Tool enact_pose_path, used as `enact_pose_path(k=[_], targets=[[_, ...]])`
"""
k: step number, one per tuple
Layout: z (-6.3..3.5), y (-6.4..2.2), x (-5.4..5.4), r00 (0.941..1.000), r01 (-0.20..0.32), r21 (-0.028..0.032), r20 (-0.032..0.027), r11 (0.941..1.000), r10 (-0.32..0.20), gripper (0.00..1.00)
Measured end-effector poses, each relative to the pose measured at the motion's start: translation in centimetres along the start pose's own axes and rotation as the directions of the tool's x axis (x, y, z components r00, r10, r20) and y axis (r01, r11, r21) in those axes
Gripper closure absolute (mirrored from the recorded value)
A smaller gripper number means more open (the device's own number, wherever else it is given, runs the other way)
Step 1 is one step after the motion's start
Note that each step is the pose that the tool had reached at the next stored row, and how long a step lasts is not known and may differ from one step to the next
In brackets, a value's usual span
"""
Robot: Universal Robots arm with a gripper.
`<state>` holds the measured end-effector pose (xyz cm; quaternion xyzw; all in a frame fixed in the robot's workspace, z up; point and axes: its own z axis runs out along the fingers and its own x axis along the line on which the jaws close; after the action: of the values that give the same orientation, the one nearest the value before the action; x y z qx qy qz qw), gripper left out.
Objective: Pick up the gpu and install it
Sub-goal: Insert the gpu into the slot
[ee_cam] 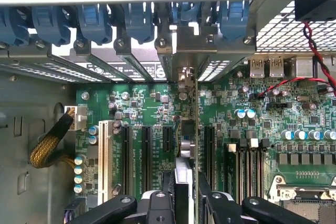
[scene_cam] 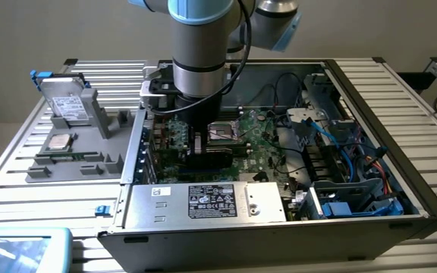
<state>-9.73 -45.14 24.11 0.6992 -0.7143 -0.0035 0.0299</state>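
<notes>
While end effector (ee_cam: 185, 203) grips gpu (ee_cam: 183, 182) (edge-on), exterior view shows case (scene_cam: 400, 165).

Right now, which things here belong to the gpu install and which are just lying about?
In the job:
- gripper, shut on the gpu
- gpu, held edge-on above the motherboard
- motherboard, its slots below the card
- computer case, open

Lying about:
- hard drive, upright in the grey tray
- grey tray
- memory stick
</notes>
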Motion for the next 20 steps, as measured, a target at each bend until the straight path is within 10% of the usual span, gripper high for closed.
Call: enact_pose_path(k=[20], targets=[[0.00, -0.13, 0.03, 1.0000, 0.000, 0.0000, 0.0005, 1.0000, 0.000, 0.72]])
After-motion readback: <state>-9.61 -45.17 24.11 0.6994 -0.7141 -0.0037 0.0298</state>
